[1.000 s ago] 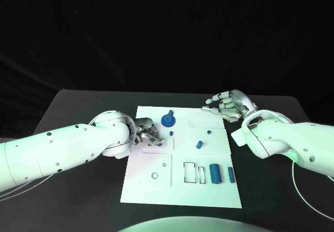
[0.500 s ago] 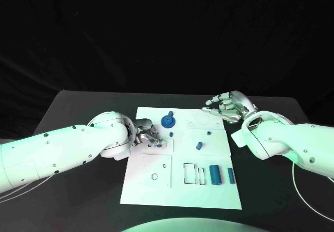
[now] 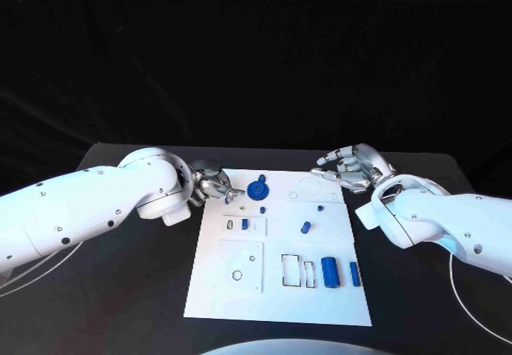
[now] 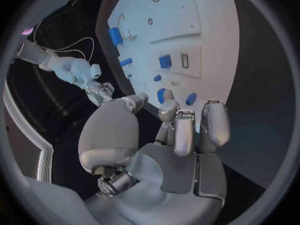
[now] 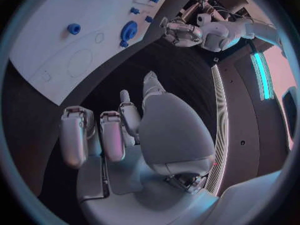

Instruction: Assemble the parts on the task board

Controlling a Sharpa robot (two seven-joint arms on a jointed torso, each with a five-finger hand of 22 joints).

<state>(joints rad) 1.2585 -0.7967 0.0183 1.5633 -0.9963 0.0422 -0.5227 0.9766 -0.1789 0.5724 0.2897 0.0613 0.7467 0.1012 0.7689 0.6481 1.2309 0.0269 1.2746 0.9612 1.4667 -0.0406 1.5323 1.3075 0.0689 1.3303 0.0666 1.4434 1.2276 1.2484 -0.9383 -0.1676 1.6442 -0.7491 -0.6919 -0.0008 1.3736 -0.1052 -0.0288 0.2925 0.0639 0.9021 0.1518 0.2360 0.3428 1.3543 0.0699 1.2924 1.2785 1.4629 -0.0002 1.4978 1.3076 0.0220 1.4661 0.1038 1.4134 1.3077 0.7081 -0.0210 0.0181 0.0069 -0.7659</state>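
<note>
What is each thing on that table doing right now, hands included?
Left robot hand: fingers curled, holding nothing, at the board's far left edge.
Right robot hand: fingers curled, empty, at the board's far right corner.
Task board: lying flat.
Round blue part: resting on the board.
Two blue bars: lying side by side.

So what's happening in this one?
A two-armed robot is assembling small blue parts on a white task board. At this moment neither hand holds anything: the left hand hovers at the board's far left edge, near the blue gear, and the right hand hovers at its far right corner. Several blue parts sit along the board's near side and middle.
</note>
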